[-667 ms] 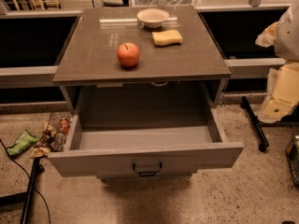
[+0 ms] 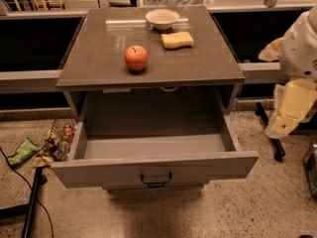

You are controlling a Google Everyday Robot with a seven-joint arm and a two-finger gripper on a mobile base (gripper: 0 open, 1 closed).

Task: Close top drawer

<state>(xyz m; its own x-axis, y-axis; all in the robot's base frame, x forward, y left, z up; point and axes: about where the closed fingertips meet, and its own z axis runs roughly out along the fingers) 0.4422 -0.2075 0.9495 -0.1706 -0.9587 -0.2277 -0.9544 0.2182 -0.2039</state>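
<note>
The top drawer (image 2: pixel 153 170) is pulled far out of the grey cabinet. Its flat grey front faces me, with a small dark bail handle (image 2: pixel 156 179) at the centre. The inside of the drawer looks empty. The two lower drawers are hidden beneath it. My gripper (image 2: pixel 290 110), cream and white, hangs at the right edge of the view. It is beside the drawer's right front corner and apart from it, a little above the drawer front and holding nothing that I can see.
On the cabinet top (image 2: pixel 99 58) sit a red apple (image 2: pixel 136 57), a yellow sponge (image 2: pixel 177 39) and a white bowl (image 2: pixel 162 19). A wire basket of snack packets (image 2: pixel 59 140) and a green packet (image 2: pixel 22 151) lie on the floor at the left. A black stand leg (image 2: pixel 34 197) is at the lower left.
</note>
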